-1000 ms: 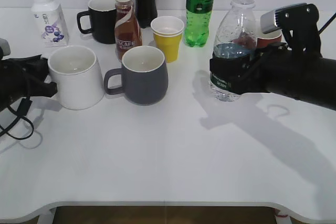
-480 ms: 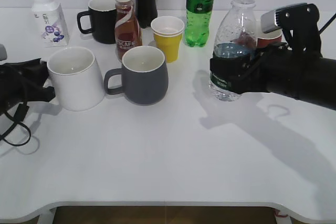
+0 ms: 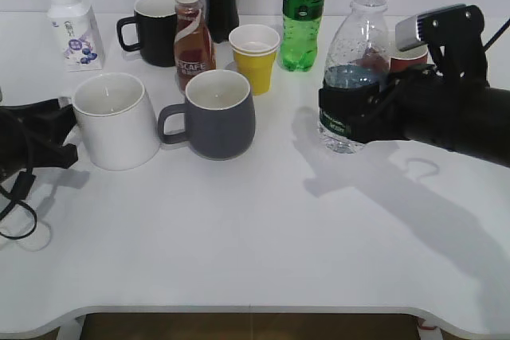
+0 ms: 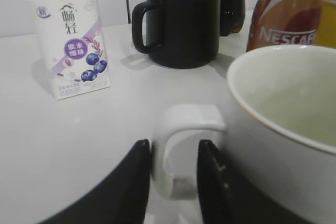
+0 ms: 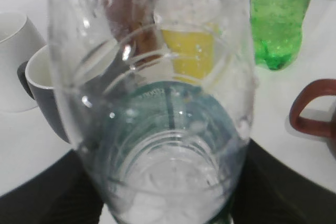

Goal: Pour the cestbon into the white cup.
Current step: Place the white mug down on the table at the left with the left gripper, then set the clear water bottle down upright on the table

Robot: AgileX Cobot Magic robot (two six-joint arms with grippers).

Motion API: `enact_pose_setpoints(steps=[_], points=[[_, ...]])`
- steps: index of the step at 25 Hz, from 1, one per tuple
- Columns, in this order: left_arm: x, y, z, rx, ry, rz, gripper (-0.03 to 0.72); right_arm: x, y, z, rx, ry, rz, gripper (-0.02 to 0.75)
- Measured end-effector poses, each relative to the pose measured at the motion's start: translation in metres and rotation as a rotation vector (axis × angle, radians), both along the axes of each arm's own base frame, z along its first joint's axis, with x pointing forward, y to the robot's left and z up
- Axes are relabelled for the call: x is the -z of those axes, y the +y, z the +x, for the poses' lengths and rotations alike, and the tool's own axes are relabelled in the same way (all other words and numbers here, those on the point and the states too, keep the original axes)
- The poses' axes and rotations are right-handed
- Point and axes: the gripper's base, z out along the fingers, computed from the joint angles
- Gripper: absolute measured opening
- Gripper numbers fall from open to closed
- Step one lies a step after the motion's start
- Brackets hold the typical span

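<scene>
Desk (image 3: 263,236) holds everything but the cestbon. Cup (image 3: 115,119), far left: heavy, rigid ceramic, my left end effector (image 4: 173,182) straddles its handle, not clenched. Cestbon (image 3: 351,69), right: light, slippery, squashy; my right end effector (image 3: 351,113) clamps its label band.

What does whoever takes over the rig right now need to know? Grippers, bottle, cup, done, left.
Right gripper: shut on the cestbon, upright, capless, above the table right of centre.
Left gripper: fingers either side of the white cup handle; contact cannot be told.
White cup stands on the table's left, beside the grey mug; looks empty.
Done: bottle grasped.
Left: carry the bottle to the white cup, tilt and pour.
</scene>
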Motion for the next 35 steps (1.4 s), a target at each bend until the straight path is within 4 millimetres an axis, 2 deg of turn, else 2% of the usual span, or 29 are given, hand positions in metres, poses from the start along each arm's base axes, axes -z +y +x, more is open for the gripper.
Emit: enact_pose_setpoints(steps=[12,24,25,29,32,35], points=[[0.004,0.002,-0.023,0.001,0.055,0.005,0.260,0.001,-0.005,0.007,0.065,-0.061,-0.035,0.452],[-0.020,0.003,-0.043,0.003,-0.021,-0.001,0.262,0.057,0.003,0.017,0.026,-0.042,-0.033,0.452],[-0.023,0.003,-0.044,0.004,-0.034,-0.002,0.262,0.057,0.003,0.017,0.024,-0.046,-0.032,0.468],[-0.035,0.003,-0.046,0.015,-0.087,-0.004,0.262,0.056,0.003,0.016,0.021,-0.059,-0.027,0.633],[-0.047,0.003,-0.049,0.017,-0.118,0.007,0.262,0.049,0.003,0.016,0.023,-0.083,-0.016,0.663],[-0.061,0.005,-0.051,-0.002,-0.087,0.024,0.262,0.021,0.002,0.015,0.030,-0.147,-0.016,0.667]])
